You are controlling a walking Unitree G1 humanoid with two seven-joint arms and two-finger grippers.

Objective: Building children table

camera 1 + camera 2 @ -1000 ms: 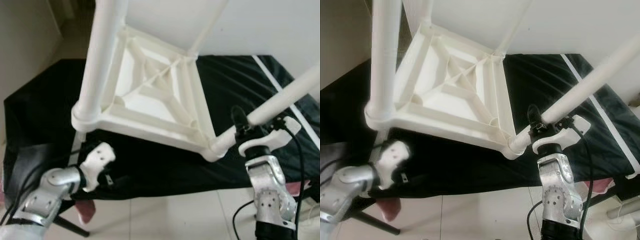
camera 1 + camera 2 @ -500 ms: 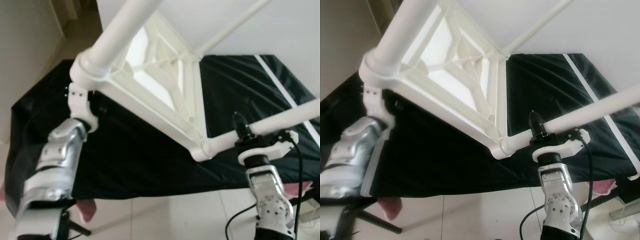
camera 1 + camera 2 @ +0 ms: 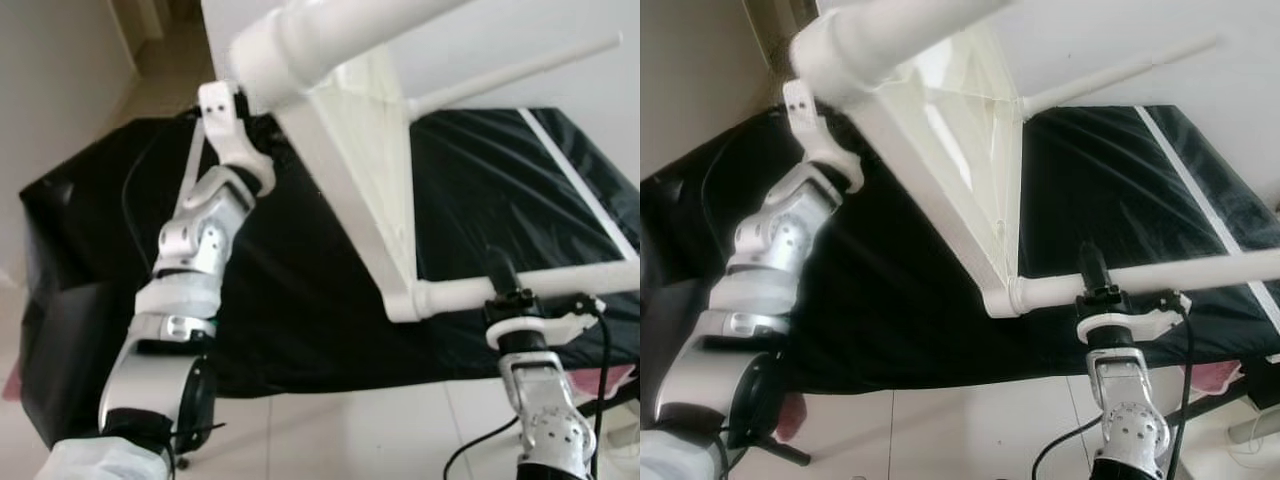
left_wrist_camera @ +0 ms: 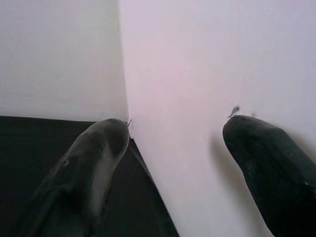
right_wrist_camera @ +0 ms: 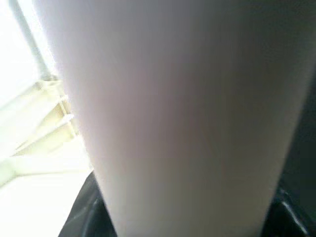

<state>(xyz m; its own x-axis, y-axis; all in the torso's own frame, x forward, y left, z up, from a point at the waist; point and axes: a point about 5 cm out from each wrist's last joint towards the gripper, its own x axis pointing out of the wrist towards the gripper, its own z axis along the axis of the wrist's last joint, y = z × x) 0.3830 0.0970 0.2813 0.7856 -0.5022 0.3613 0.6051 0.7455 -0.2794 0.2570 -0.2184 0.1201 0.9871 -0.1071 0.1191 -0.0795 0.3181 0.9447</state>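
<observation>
The white children's table (image 3: 360, 150) is tipped up on its edge above a black sheet (image 3: 300, 280), its ribbed underside showing and its legs pointing out sideways; it serves as the landmark here.

To the left of the table, the left arm (image 3: 190, 270) is raised high, bent at the elbow, its white wrist reaching up to the table's upper left corner just under the thick leg (image 3: 330, 40) there. The left claw (image 4: 177, 143) has its two black fingers (image 4: 94, 163) apart, both pointing toward a white panel of the table from the same side; whether they press on it cannot be told.

At the table's lower right corner, the right arm (image 3: 540, 400) stands nearly upright from below. The right claw (image 3: 500, 285) sits at the horizontal leg (image 3: 540, 285) just beside the corner socket, a black finger rising in front of the leg. The right wrist view has the leg close against the camera, blurred, with dark finger parts at either side of it; the claw looks clamped on this leg.

The table's lower edge hangs close above the black sheet, with open room between the two arms. A farther leg (image 3: 510, 75) points off toward a pale wall beyond the table. Below the sheet's front edge lies a light tiled floor (image 3: 330, 440).
</observation>
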